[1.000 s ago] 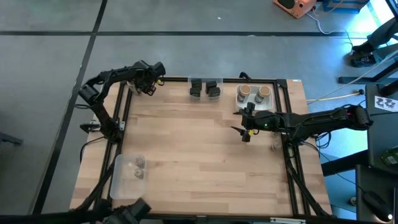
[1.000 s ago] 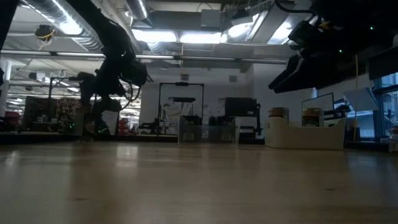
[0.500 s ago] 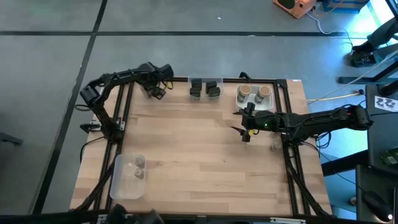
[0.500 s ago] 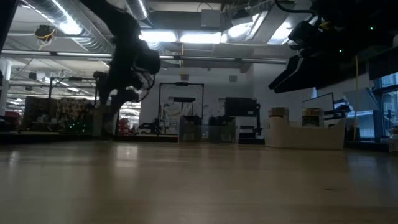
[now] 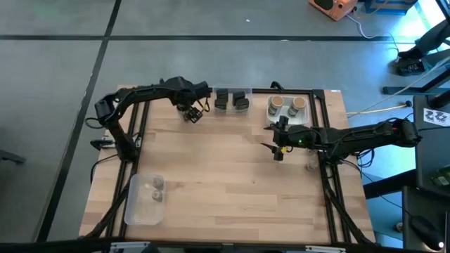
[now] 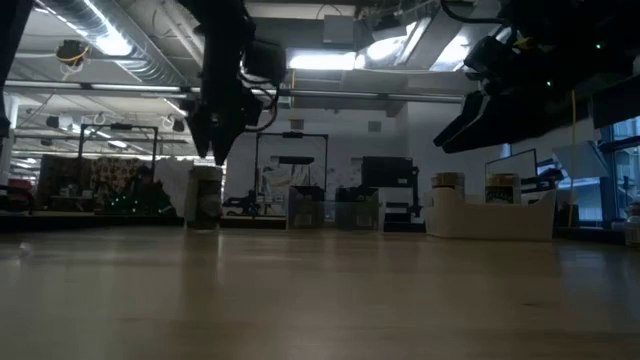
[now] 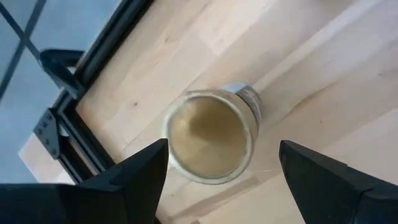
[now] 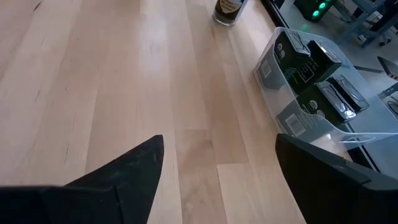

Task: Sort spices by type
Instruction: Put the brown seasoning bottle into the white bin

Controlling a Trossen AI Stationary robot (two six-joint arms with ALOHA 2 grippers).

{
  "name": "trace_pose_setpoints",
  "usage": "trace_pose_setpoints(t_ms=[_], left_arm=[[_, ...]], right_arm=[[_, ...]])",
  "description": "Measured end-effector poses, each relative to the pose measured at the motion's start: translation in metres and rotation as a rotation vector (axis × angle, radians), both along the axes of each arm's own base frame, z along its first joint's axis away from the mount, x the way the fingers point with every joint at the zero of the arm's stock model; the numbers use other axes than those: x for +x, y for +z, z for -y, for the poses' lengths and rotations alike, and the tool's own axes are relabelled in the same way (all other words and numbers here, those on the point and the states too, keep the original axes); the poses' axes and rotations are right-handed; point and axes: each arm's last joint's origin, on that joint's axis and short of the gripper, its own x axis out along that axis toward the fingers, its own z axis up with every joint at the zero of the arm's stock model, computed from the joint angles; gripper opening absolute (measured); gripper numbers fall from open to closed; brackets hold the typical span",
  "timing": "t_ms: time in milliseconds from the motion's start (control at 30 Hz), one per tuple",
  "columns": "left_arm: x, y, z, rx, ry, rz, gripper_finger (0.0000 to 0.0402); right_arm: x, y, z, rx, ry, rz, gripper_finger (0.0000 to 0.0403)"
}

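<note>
A round tan-topped jar point(image 7: 208, 137) stands upright near the table's far edge, just left of the clear tray of dark boxy jars point(image 5: 232, 100). My left gripper point(image 5: 191, 112) is over it, pointing steeply down, and hides it in the high view. The low view shows the jar point(image 6: 203, 200) under the gripper point(image 6: 212, 150), and the right wrist view shows its base point(image 8: 227, 11). Two more tan-topped jars stand in the white tray point(image 5: 287, 114). My right gripper point(image 5: 273, 139) hangs open over the table's right half, nothing between its fingers point(image 8: 124, 180). My left gripper straddles the jar's top from above, slanting, with one finger point(image 7: 140, 171) at each side of the lid's rim point(image 7: 171, 140). The jar hangs upright under the fingers. Its bottom point(image 6: 203, 226) is level with the table top; whether it touches the wood I cannot tell.
A clear tray with tiny jars point(image 5: 148, 190) lies at the near left corner. The black frame rail point(image 7: 93, 59) runs along the far and left edges. The middle of the wooden table point(image 5: 225, 176) is bare wood.
My left gripper has swept along the far edge from the far left corner toward the tray of dark jars, turning as it went. The tan-topped jar has travelled with it, staying upright. The gap between its fingers has not changed.
</note>
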Motion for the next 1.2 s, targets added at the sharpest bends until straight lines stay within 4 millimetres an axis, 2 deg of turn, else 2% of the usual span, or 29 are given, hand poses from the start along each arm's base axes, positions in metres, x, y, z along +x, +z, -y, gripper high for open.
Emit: trace_pose_setpoints(t_ms=[167, 433, 533, 800, 1200], left_arm=[[0.002, 0.011, -0.002, 0.013, -0.060, -0.003, 0.0287], [-0.015, 0.001, -0.024, -0.050, -0.066, -0.033, 0.0287], [-0.019, 0.001, -0.029, -0.113, -0.074, 0.010, 0.0287], [-0.018, 0.001, -0.031, -0.162, -0.133, 0.051, 0.0287], [-0.020, 0.002, -0.035, -0.158, -0.125, 0.050, 0.0287]], right_arm=[[0.000, 0.000, 0.000, 0.001, 0.002, -0.001, 0.0308], [0.000, -0.001, 0.000, 0.002, 0.002, -0.009, 0.0308], [0.000, -0.001, 0.000, 0.003, 0.003, -0.009, 0.0308], [0.000, -0.001, 0.000, 0.004, 0.005, -0.008, 0.0308], [0.000, -0.001, 0.000, 0.003, 0.004, -0.008, 0.0308]])
